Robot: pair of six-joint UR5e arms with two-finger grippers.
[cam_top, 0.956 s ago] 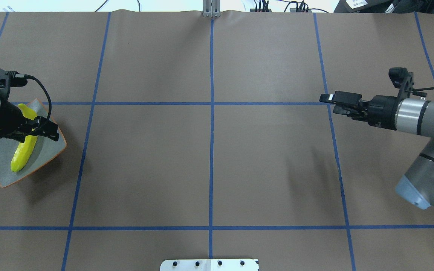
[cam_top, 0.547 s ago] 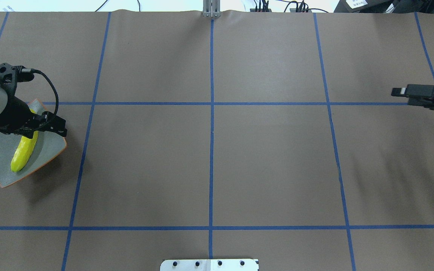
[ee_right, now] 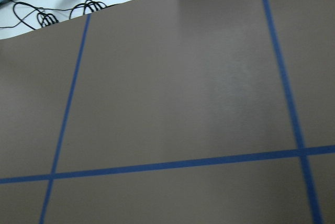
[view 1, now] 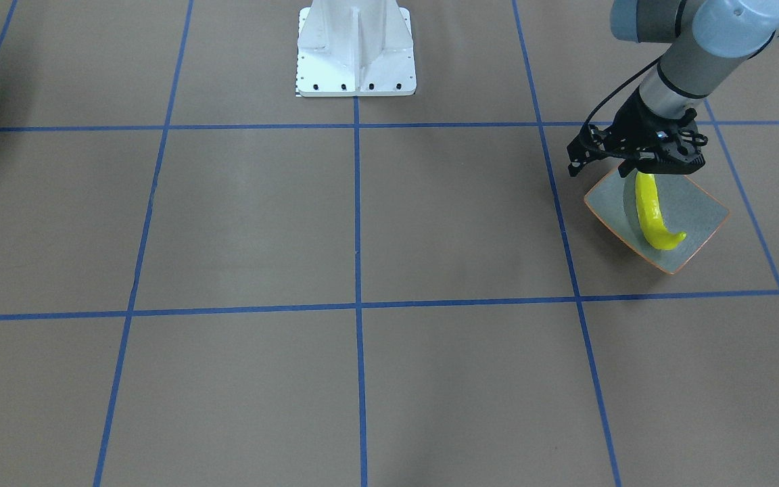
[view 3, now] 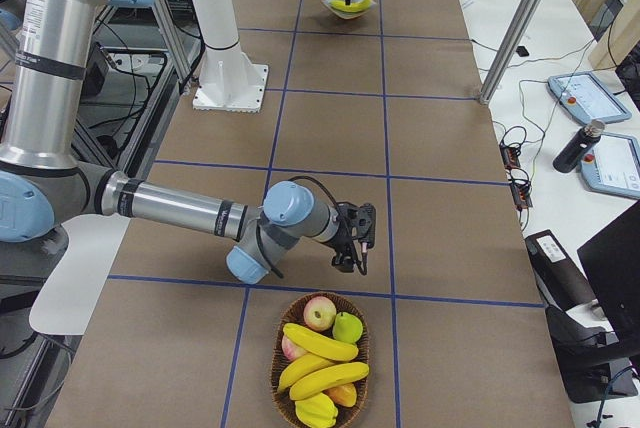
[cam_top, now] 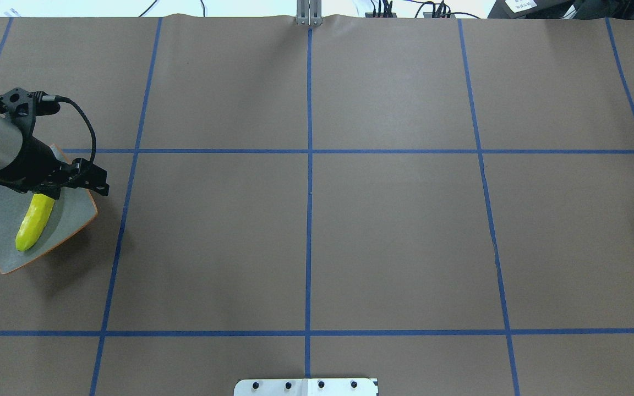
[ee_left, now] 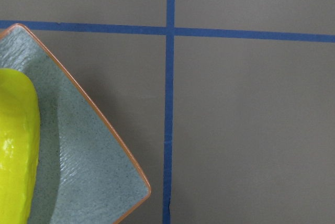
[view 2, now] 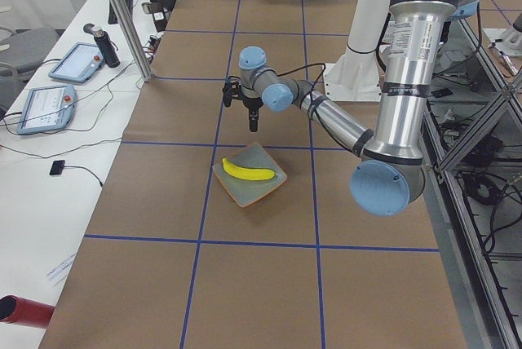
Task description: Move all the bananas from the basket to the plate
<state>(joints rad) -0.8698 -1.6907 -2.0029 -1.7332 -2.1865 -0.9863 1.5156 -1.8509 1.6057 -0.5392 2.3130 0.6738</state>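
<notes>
at the counter's left end, the left pincer hangs above the edge of the plate, holding nothing. its jaws stand apart. the plate sits flat on the counter, and one banana lies across its middle, clear of the pincer. off the right end, seen only from the side camera, the right pincer hovers low over the counter, near a woven basket. i cannot tell how its jaws stand. in the basket several bananas lie piled with apples.
</notes>
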